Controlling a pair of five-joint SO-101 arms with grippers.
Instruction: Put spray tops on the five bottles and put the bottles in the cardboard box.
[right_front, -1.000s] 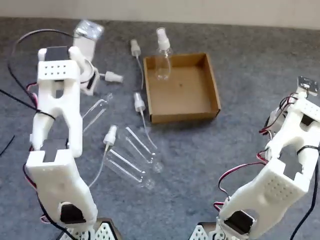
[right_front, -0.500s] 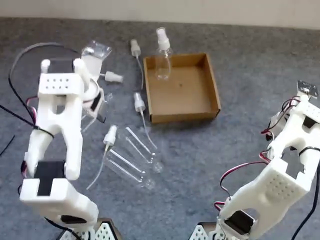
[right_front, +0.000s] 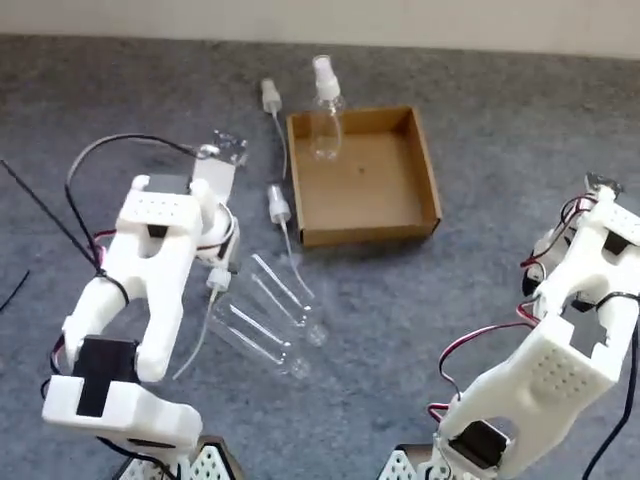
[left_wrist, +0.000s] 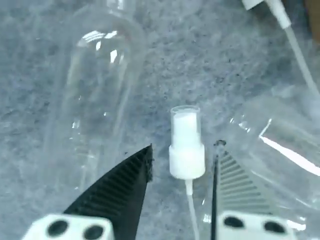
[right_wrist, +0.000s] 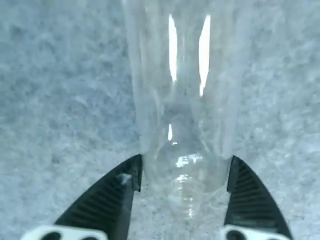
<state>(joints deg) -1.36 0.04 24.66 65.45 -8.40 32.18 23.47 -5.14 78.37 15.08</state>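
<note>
One spray top (left_wrist: 186, 142) lies on the grey carpet (right_front: 480, 100) between the spread fingers of the left gripper (left_wrist: 182, 152). Its head points away from the wrist, and its dip tube runs back toward the arm. The right gripper (right_wrist: 182, 170) is open around a clear bottle (right_wrist: 180, 100) at its rounded end, with the long axis running straight out past the fingertips. A capped bottle (right_front: 325, 125) lies across the far wall of the cardboard box (right_front: 427, 175), nozzle pointing away from the arms.
</note>
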